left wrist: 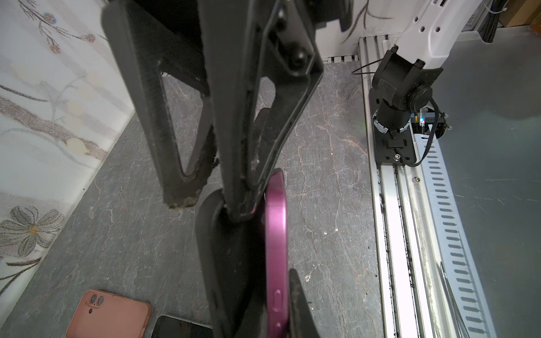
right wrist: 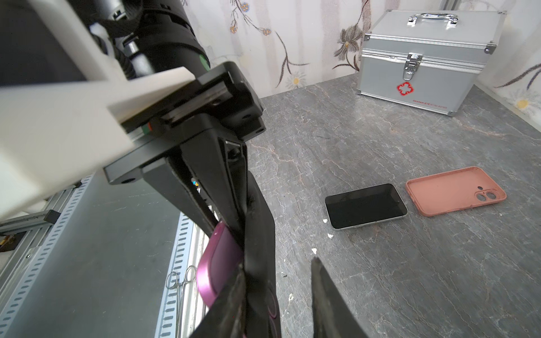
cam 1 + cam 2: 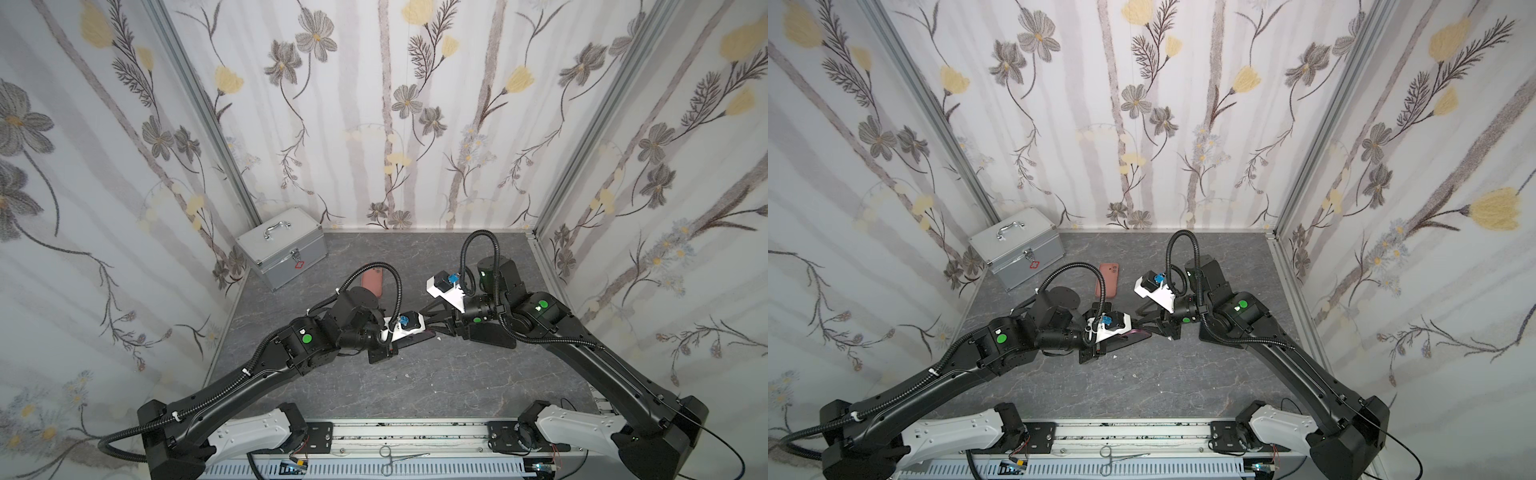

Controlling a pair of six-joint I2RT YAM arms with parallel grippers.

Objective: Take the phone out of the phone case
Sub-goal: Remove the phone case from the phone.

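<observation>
The purple phone (image 1: 275, 248) shows a smooth, satin metallic edge; the matt black phone case (image 1: 228, 263) has a dull, rubbery-looking skin. The grey stone-look tabletop (image 2: 380, 292) is veined like marble and faintly sheened. The black-screened phone with a silver rim (image 2: 366, 206) is glassy and reflective, while the salmon-pink phone case (image 2: 456, 190) looks matt and soft. The ribbed silver aluminium box (image 2: 439, 85) carries a polished chrome handle (image 2: 433, 16) and latch (image 2: 411, 65). Steel forceps (image 2: 179, 298) gleam. The flowered wall covering (image 2: 292, 44) looks woven, like cloth.
</observation>
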